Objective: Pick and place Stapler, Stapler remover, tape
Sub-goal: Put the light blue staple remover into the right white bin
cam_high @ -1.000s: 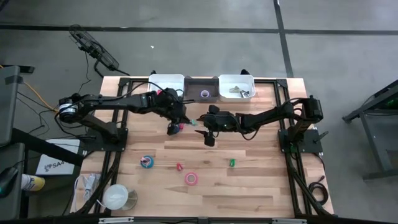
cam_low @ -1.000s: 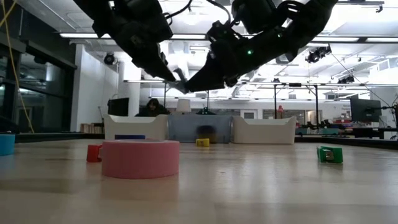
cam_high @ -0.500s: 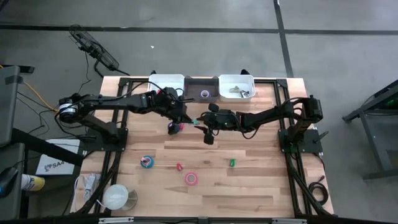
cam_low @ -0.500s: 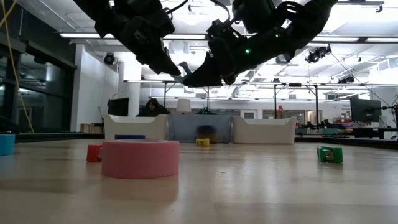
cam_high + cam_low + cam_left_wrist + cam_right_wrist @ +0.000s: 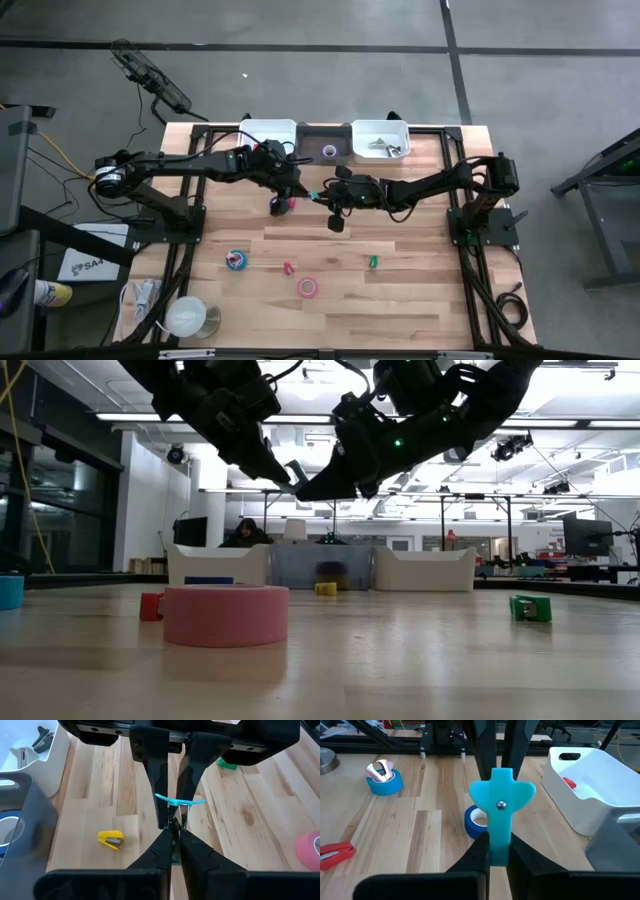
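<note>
A teal stapler remover [image 5: 312, 195] hangs in the air over the far middle of the table. My left gripper [image 5: 297, 193] and my right gripper [image 5: 322, 194] face each other there, both shut on it. Tape rolls lie on the table: a blue one [image 5: 236, 261] and a pink one [image 5: 308, 288] toward the near side, and another blue one [image 5: 477, 820] under the grippers. A purple roll [image 5: 329, 151] lies in the dark middle bin. Small staplers lie flat on the wood: red [image 5: 288, 268], green [image 5: 373, 261] and yellow [image 5: 110, 839]. My left gripper pinches the remover's thin metal end [image 5: 176, 820] between its two fingertips, slanting down from the table's left. The remover is clear of the table. My right gripper pinches the narrow tail of the teal handle [image 5: 499, 851] between its two fingers, coming from the table's right. The handle's wide winged end [image 5: 502, 787] points toward the left gripper.
Three bins stand in a row at the far edge: a white one [image 5: 270, 135], a dark one [image 5: 312, 135] and a white one [image 5: 398, 131] holding metal pieces. A white cup [image 5: 186, 316] stands on the table's near left corner. Bare wood lies at the near right.
My right gripper has closed and taken hold of the stapler remover's teal handle. The left gripper has stayed almost in place with the remover, which remains in the air.
</note>
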`<control>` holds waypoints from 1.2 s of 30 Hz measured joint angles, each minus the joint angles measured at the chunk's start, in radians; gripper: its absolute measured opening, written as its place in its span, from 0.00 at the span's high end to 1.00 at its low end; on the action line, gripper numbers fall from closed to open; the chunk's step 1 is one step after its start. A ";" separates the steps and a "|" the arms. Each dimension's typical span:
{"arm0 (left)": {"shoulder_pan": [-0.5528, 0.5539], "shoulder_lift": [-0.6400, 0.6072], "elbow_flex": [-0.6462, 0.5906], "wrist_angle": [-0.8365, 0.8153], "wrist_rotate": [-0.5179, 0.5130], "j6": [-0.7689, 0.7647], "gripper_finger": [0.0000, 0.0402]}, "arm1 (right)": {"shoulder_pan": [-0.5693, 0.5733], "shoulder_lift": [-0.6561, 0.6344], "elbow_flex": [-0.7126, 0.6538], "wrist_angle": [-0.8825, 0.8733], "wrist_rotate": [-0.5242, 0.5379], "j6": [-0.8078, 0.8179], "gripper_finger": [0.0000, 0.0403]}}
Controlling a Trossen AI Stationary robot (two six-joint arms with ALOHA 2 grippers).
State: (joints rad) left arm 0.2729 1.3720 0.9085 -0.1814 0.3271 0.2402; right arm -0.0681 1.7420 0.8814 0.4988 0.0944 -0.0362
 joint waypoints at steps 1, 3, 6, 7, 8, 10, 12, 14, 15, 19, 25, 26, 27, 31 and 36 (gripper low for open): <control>0.000 0.000 0.000 0.000 0.000 0.000 0.92 | -0.002 0.000 0.000 0.000 -0.001 0.008 0.94; 0.000 0.000 0.000 0.000 0.004 0.000 0.87 | -0.004 0.000 0.000 0.001 -0.006 0.017 0.94; 0.000 0.000 0.000 -0.001 0.017 0.010 0.81 | -0.004 0.000 0.000 0.000 -0.007 0.017 0.94; 0.000 0.000 0.000 -0.002 0.019 0.020 0.80 | -0.004 0.000 0.000 0.000 -0.006 0.018 0.94; 0.000 0.000 0.000 -0.003 0.019 0.025 0.78 | -0.004 0.000 0.000 -0.001 -0.006 0.018 0.94; 0.001 0.000 0.000 -0.005 0.015 0.025 0.76 | -0.006 0.000 0.000 -0.007 -0.001 0.022 0.94; 0.002 -0.001 0.000 -0.016 -0.002 0.030 0.73 | -0.014 0.000 0.000 -0.026 0.004 0.044 0.94; 0.002 -0.013 0.000 -0.050 -0.039 0.057 0.69 | -0.028 0.000 0.000 -0.057 0.002 0.071 0.94; 0.002 -0.021 0.000 -0.075 -0.062 0.073 0.67 | -0.038 0.000 0.000 -0.084 0.012 0.086 0.94; 0.001 -0.053 0.018 -0.220 -0.215 0.113 0.61 | -0.079 -0.002 0.000 -0.178 0.061 0.134 0.94; 0.001 -0.080 0.021 -0.321 -0.319 0.126 0.60 | -0.173 -0.021 0.000 -0.304 0.111 0.169 0.94; 0.001 -0.080 0.021 -0.332 -0.331 0.133 0.60 | -0.192 -0.026 0.000 -0.316 0.117 0.170 0.94; 0.001 -0.080 0.021 -0.347 -0.339 0.138 0.60 | -0.210 -0.030 0.000 -0.337 0.120 0.169 0.94; 0.002 -0.080 0.021 -0.391 -0.346 0.156 0.60 | -0.283 -0.045 0.000 -0.363 0.121 0.157 0.94; 0.001 -0.080 0.021 -0.410 -0.346 0.156 0.60 | -0.367 -0.066 0.000 -0.375 0.107 0.109 0.94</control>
State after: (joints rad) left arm 0.2741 1.2922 0.9295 -0.5912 -0.0189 0.3961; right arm -0.4346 1.6758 0.8814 0.1233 0.2010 0.0724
